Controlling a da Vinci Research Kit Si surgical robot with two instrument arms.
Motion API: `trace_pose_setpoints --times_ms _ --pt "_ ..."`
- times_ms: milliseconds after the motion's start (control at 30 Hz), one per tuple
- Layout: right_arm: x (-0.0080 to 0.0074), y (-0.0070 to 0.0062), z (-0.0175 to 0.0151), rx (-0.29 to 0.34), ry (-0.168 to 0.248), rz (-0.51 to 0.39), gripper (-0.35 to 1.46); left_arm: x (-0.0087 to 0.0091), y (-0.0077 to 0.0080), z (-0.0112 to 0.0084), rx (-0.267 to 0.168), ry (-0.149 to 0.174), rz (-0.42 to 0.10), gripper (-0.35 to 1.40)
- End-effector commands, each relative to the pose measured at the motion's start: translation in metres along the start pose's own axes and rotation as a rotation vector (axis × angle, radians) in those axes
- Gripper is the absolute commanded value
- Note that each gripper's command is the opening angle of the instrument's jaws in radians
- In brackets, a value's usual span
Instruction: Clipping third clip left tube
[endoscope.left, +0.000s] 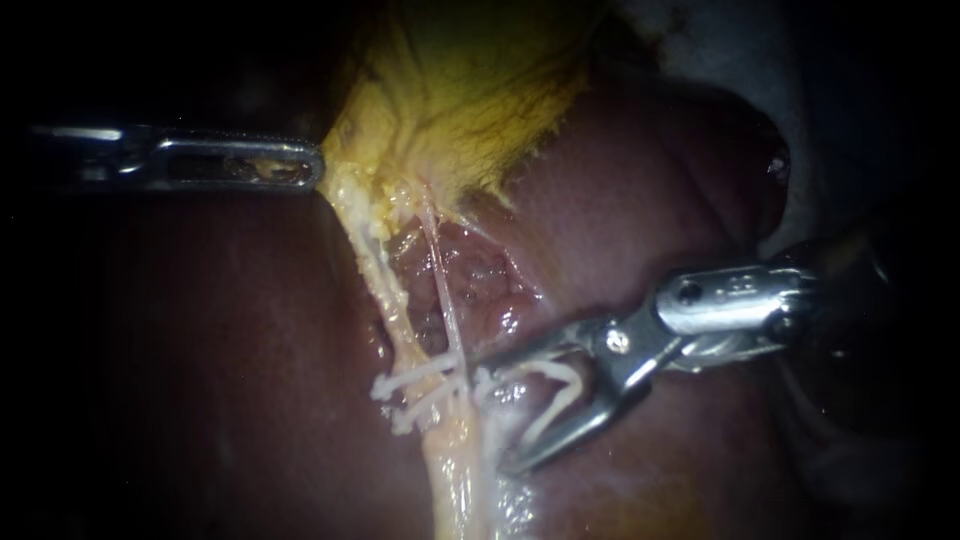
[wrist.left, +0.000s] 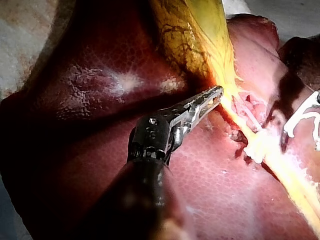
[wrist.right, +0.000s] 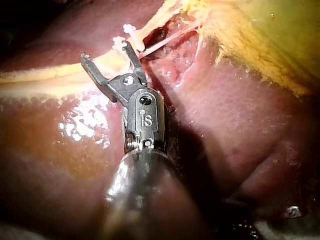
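The right tool (endoscope.left: 490, 412) (wrist.right: 106, 52) has its jaws wide apart, holding a loaded clip (endoscope.left: 560, 385), white and V-shaped, with one arm along each jaw. The upper jaw tip reaches the left tube (endoscope.left: 450, 470). Glare and overlap hide whether the tube lies inside the jaws or just beside them. In the right wrist view the loaded clip is hard to make out against the dark jaws. Just beyond the tips, two fitted clips (endoscope.left: 410, 385) cross the left tube close together. A thin strand (endoscope.left: 440, 280) runs beside this tube over raw red tissue.

The left tool (endoscope.left: 310, 165) (wrist.left: 216, 94) is clamped on the edge of the yellow gallbladder (endoscope.left: 460, 90), and the tissue tents toward its tip. Both shafts fade into darkness at the endoscope view's sides. The liver (endoscope.left: 200, 350) around them is mostly in shadow.
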Motion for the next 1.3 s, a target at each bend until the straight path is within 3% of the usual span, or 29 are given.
trace_pose_setpoints --times_ms 33,300,500,800,1033,1200,1300 --pt "0.0 0.0004 0.0002 0.0 0.006 0.005 0.54 0.0 0.0 0.0 -0.001 0.0 0.0 -0.35" --pt "0.0001 0.004 0.0011 -0.003 0.044 0.047 0.54 0.0001 0.0 0.0001 -0.002 0.0 0.0 -0.35" --pt "-0.0012 0.006 0.0019 -0.01 0.045 0.075 0.54 0.0001 -0.0001 0.0002 -0.002 -0.001 0.0 -0.35" --pt "-0.0051 0.0082 0.0035 -0.021 0.036 0.123 0.54 0.0002 -0.0001 0.0002 -0.002 -0.001 0.0 -0.35" --pt "-0.0073 0.0099 0.0041 -0.027 0.038 0.152 0.54 0.0002 -0.0001 0.0002 -0.003 -0.001 0.0 -0.35" --pt "-0.008 0.0106 0.0044 -0.028 0.042 0.159 0.54 0.0002 -0.0001 0.0002 -0.003 -0.001 0.0 -0.35" --pt "-0.0079 0.011 0.0047 -0.018 0.07 0.169 0.54 0.0002 -0.0002 0.0002 -0.003 -0.001 0.0 -0.35"
